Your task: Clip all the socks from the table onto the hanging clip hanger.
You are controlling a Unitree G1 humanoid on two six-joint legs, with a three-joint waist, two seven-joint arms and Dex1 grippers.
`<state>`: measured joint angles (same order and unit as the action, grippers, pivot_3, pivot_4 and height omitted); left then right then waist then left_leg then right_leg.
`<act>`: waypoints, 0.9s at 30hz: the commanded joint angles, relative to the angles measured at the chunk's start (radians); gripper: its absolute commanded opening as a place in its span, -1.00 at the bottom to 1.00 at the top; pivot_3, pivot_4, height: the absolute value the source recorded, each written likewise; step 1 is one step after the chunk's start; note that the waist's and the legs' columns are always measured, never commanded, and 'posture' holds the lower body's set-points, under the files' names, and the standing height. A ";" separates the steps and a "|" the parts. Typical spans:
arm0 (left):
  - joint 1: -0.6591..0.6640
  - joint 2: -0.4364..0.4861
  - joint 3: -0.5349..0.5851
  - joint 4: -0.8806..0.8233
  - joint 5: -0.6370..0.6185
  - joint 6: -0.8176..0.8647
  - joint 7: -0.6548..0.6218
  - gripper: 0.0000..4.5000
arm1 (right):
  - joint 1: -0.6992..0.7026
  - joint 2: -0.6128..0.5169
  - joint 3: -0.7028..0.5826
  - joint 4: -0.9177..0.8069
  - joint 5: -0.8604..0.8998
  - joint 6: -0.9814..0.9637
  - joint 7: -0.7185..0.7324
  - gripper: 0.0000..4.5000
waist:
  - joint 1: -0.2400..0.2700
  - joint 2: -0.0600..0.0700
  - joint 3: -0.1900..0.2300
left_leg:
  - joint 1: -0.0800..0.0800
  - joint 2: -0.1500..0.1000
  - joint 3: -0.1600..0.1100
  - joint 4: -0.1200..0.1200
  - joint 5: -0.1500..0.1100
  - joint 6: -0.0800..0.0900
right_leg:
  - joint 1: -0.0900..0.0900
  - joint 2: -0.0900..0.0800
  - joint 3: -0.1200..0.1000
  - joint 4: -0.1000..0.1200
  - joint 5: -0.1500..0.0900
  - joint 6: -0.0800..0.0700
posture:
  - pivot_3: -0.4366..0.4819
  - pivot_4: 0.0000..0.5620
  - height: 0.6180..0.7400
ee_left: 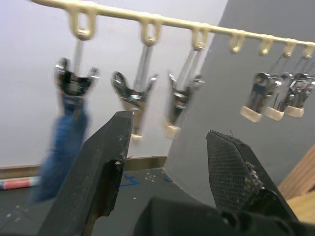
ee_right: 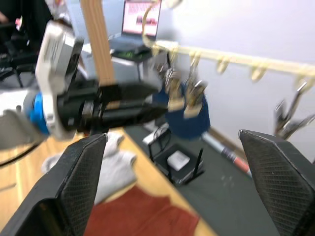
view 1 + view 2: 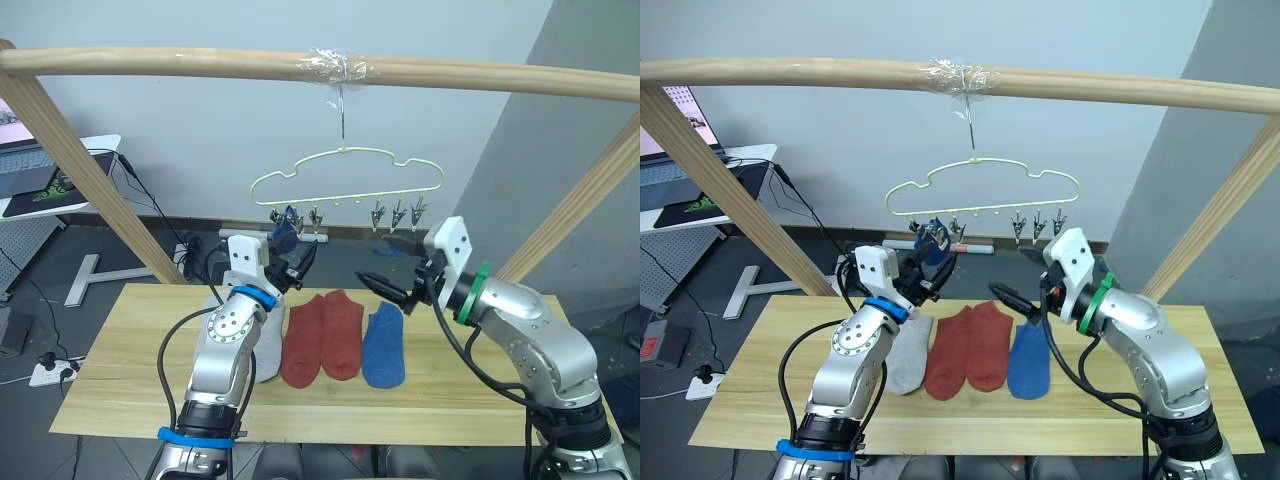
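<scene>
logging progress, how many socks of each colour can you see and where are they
blue: 2, one clipped on the clip hanger, one on the table
rust red: 2, on the table
light grey: 1 showing, on the table
total: 5 socks

Silver arms (blue, green rings)

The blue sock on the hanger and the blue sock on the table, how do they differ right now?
The blue sock on the hanger dangles from the clip at the hanger's left end; the blue sock on the table lies flat on the wood. The hung one looks bunched and narrow, with the left claw close beside it; the table one is spread out full length next to the red socks, with no claw touching it. Both are the same blue.
</scene>
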<state>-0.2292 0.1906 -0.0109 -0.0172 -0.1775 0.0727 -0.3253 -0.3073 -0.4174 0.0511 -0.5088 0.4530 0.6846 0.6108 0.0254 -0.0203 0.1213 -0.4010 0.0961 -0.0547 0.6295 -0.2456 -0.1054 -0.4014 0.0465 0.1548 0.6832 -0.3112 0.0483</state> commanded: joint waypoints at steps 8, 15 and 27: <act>-0.091 -0.046 0.018 0.118 0.008 -0.076 0.013 0.20 | -0.041 -0.014 -0.033 -0.029 0.034 -0.024 -0.005 1.00 | 0.001 -0.002 -0.002 | 0.001 0.000 0.000 0.001 0.000 0.000 | 0.002 0.000 -0.001 0.001 0.001 0.000 | 0.15 -0.79 1.00; -0.099 -0.065 0.011 0.136 0.019 -0.100 0.014 0.20 | -0.049 -0.007 -0.043 -0.025 0.035 -0.027 -0.016 1.00 | 0.000 -0.002 -0.003 | 0.002 0.000 -0.001 0.001 0.000 0.000 | 0.003 0.000 -0.001 0.002 0.001 0.000 | 0.13 -0.78 1.00; -0.105 -0.080 0.013 0.137 0.040 -0.111 0.033 0.20 | -0.049 -0.007 -0.047 -0.021 0.035 -0.038 -0.017 1.00 | -0.001 -0.002 -0.003 | 0.003 0.000 -0.001 0.006 0.000 0.000 | 0.003 0.000 -0.001 0.010 0.001 0.000 | 0.12 -0.75 1.00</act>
<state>-0.3104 0.1154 0.0055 0.1362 -0.1482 -0.0102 -0.3047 -0.3359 -0.4241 0.0224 -0.5082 0.4654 0.6653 0.5904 0.0246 -0.0224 0.1180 -0.3980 0.0956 -0.0553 0.6369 -0.2453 -0.1054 -0.3985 0.0466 0.1542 0.6938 -0.3107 0.0486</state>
